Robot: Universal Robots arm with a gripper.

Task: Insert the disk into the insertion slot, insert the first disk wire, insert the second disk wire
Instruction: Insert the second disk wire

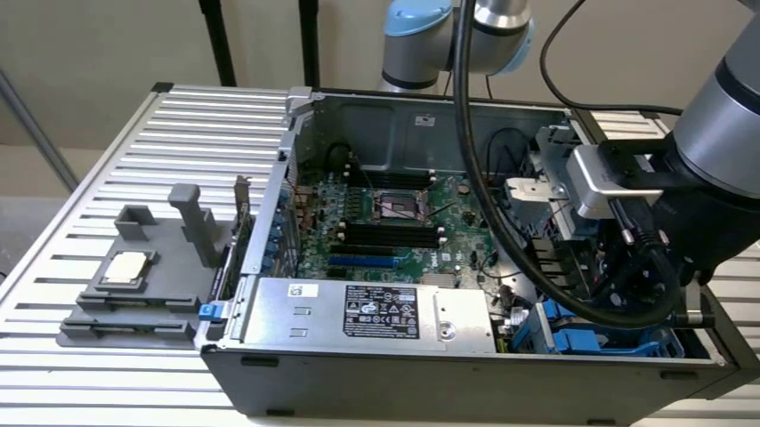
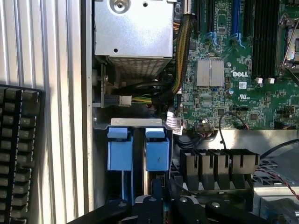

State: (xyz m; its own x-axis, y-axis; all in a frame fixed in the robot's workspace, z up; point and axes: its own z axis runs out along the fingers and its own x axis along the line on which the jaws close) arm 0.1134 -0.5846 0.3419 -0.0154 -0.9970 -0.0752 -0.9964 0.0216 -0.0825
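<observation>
- Sitting down in the corner of the open computer case (image 1: 356, 391), at the exterior view's lower right, the insertion slot (image 1: 594, 340) shows as blue plastic below the arm's black cable loop (image 1: 629, 294).
- From the wrist view the slot appears as two bright blue latch tabs (image 2: 138, 149) side by side under a grey metal lip, with narrow channels running from them toward the gripper.
- The disk itself I cannot pick out for certain – a dark edge between the channels, just ahead of the fingertips, may be its end, already low in the cage, but the view is too cramped to say.
- The relation that counts: the slot lies straight ahead of the gripper (image 2: 156, 198), its long axis running in line with the fingers, tabs at the far end and the mouth at the near end.
- The gripper's black fingers stand a little apart – whether they pinch that dark edge or merely rest against it, the view does not settle.
- Just beside the slot stands a row of black connector housings (image 2: 218, 161), with loose black wires (image 2: 229, 122) trailing toward the green motherboard (image 2: 233, 60).
- Further out, the silver power-supply box (image 1: 368, 311) sits along the case's near wall; outside the case, a grey holder block (image 1: 137, 285) with a square chip rests on the ribbed table (image 1: 71, 374).
</observation>
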